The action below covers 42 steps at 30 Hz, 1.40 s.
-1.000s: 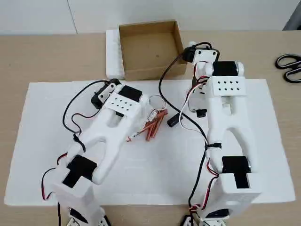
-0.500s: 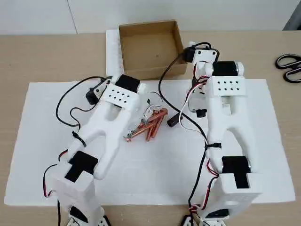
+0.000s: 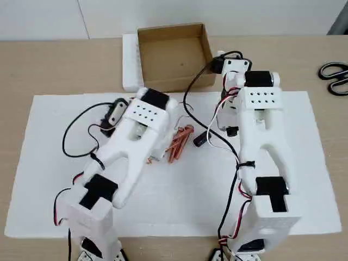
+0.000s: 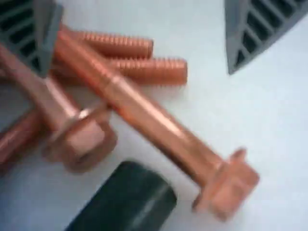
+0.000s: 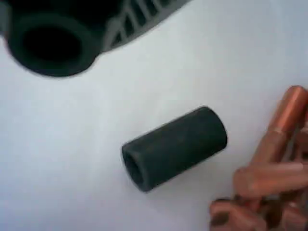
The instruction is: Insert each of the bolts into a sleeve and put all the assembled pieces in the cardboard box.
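Starting from the largest item: the white foam sheet (image 3: pixel 54 163) was recorded under both claws. The cardboard box (image 3: pixel 174 84) was found beyond the left claw (image 4: pixel 138 72), on the side away from the arm bases and well apart from it.

The copper bolts (image 3: pixel 179 142) were logged as a loose, crossed heap directly beneath the left claw. That claw was seen wide open with nothing gripped, its two jaws standing either side of the heap. One long bolt (image 4: pixel 144 115) was noted on top of the others, in the gap between the jaws. Its long axis was judged oblique to the line joining them, with one end hidden under a jaw and the hex head lying clear of both. A straight closure was therefore judged likely to catch the shank askew unless the wrist is turned first.

A loose sleeve (image 5: pixel 175 147) was recorded flat on the foam, just beside the bolt heads and between the two claws. The right claw (image 5: pixel 62 33) was taken to be closed on a held sleeve (image 5: pixel 45 45), its bore open toward the wrist camera, though just one jaw could be made out. The left claw was judged the nearer to the bolts. No bolt was seen seated in a sleeve.
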Each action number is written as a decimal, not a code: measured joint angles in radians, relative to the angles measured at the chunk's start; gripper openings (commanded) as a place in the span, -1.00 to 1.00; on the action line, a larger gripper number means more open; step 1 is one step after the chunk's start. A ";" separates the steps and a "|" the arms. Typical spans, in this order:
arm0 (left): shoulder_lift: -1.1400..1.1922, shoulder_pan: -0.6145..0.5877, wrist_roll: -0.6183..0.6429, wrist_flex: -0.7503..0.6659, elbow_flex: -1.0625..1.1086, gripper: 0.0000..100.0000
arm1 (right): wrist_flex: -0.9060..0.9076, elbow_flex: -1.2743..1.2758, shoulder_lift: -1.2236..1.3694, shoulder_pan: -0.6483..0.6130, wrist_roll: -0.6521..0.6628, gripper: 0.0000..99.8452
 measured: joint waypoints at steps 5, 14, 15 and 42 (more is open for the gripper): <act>0.003 0.057 0.014 -0.009 0.000 -0.54 | 0.000 0.000 0.000 0.000 0.000 -0.99; 0.135 -0.009 0.020 -0.008 -0.089 -0.54 | 0.000 0.000 0.000 0.000 0.000 -0.99; 0.158 -0.023 0.026 -0.006 -0.081 -0.54 | 0.000 0.000 0.000 0.000 0.000 -0.99; 0.192 -0.040 -0.146 -0.044 -0.071 -0.54 | -0.006 0.000 0.000 0.000 0.000 -0.99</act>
